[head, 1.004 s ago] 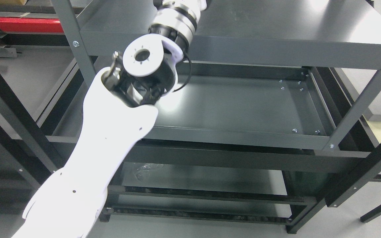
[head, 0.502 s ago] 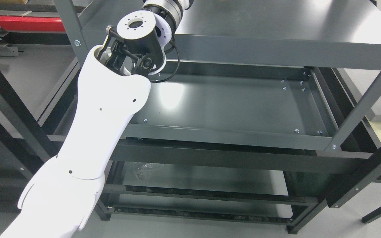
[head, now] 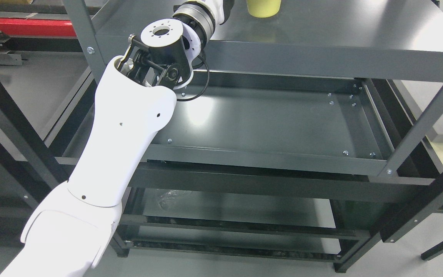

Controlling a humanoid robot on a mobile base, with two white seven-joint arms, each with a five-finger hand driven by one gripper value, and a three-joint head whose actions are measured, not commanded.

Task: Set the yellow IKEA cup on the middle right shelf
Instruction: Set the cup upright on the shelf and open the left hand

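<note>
The yellow cup (head: 263, 7) stands on the top shelf (head: 340, 34) of a dark grey metal rack; only its lower part shows, cut by the picture's top edge. My left arm (head: 129, 127) rises from the lower left, and its wrist (head: 196, 19) reaches over the top shelf's front lip. The left hand itself is cut off at the top edge, just left of the cup. Whether it touches the cup is hidden. The middle shelf (head: 275, 123) lies below with nothing on it. My right arm does not show.
The rack's uprights (head: 421, 127) and front rails frame the middle shelf. A crumpled clear plastic wrap (head: 169, 196) lies on the lower shelf. Black table frames stand at left and right, and a red bar (head: 21, 27) runs at the upper left.
My left forearm and elbow joint have swung up and to the left, the wrist reaching further over the top shelf. The cup's base has come into view.
</note>
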